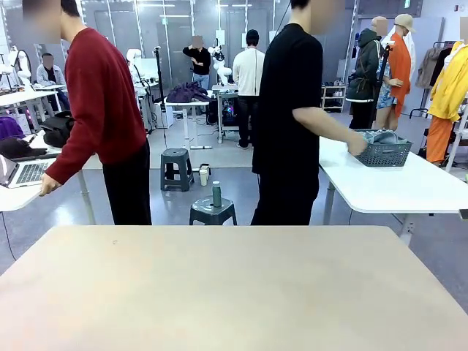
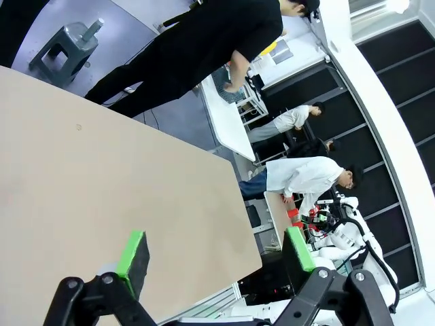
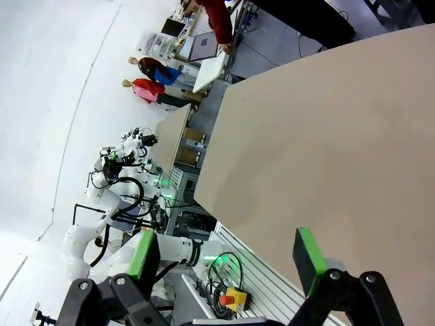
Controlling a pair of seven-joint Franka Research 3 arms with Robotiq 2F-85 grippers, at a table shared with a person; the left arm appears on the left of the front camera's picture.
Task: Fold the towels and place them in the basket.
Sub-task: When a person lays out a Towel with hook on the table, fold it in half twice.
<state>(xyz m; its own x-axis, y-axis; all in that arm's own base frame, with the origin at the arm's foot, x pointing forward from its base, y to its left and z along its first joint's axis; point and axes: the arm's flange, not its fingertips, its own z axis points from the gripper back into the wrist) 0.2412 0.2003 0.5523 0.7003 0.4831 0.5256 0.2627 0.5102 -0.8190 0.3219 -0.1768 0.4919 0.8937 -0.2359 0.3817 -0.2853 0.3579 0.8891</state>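
**A:** Where are the towels?

**B:** Bundled in the dark grey lattice-sided plastic basket [image 1: 385,153]. A pale grey-blue terry heap [image 1: 379,137] shows over its rim, and I can't tell one cloth from the other. The basket stands on the white side table [image 1: 409,191], well apart from the robot's pale wooden table [image 1: 234,292]. The hand [image 1: 357,145] of the person in the black shirt is at its left end

**A:** And the grippers?

**B:** The left gripper [image 2: 216,251] has its green pads spread wide with nothing between them, hanging above the wooden top. The right gripper [image 3: 225,252] is just as wide and just as empty, near that table's edge

**A:** What could go wrong from here?

**B:** I'd judge the basket to be out of reach, so the person has to bring it across. An arm that starts moving as that hand comes in could strike it. The cloths are also heaped together, so a pinch might lift both at once or catch only a tag. And a light basket could slide under a push
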